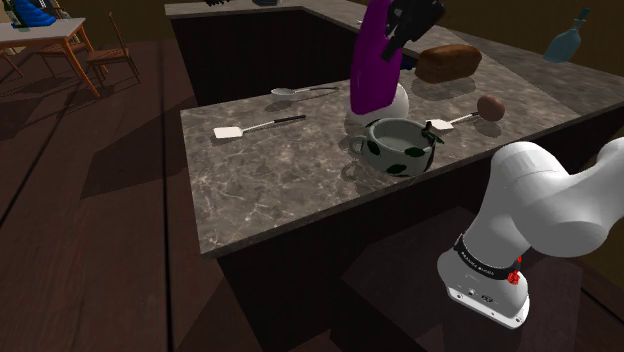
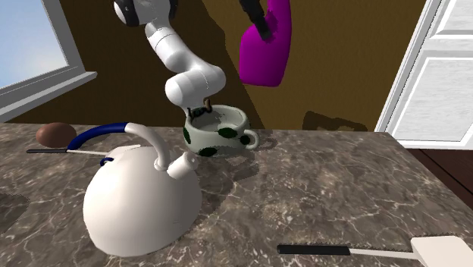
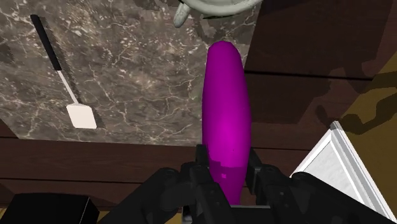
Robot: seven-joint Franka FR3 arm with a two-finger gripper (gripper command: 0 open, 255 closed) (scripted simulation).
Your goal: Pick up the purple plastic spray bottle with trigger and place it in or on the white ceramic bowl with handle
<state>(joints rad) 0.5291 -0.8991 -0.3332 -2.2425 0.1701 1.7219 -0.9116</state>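
The purple spray bottle point(image 1: 373, 62) hangs in the air, well above the counter, bottom end down. My black gripper point(image 1: 398, 38) is shut on its upper part. In the wrist view the fingers point(image 3: 202, 168) clasp the purple spray bottle point(image 3: 226, 114) from both sides. The bowl point(image 1: 400, 148) is white with dark green spots and a side handle, and it stands upright on the marble counter. In the second exterior view the bottle point(image 2: 267, 47) and the gripper point(image 2: 260, 25) are above the bowl point(image 2: 216, 131) and a little to its right.
A white kettle point(image 2: 140, 193) with a blue handle stands close to the bowl. A white spatula point(image 1: 255, 126), a spoon point(image 1: 300, 91), a bread loaf point(image 1: 447, 62), a brown round thing point(image 1: 490, 106) and a blue bottle point(image 1: 567, 40) lie around on the marble counter point(image 1: 300, 180). A white door point(image 2: 440, 68) stands beyond the counter.
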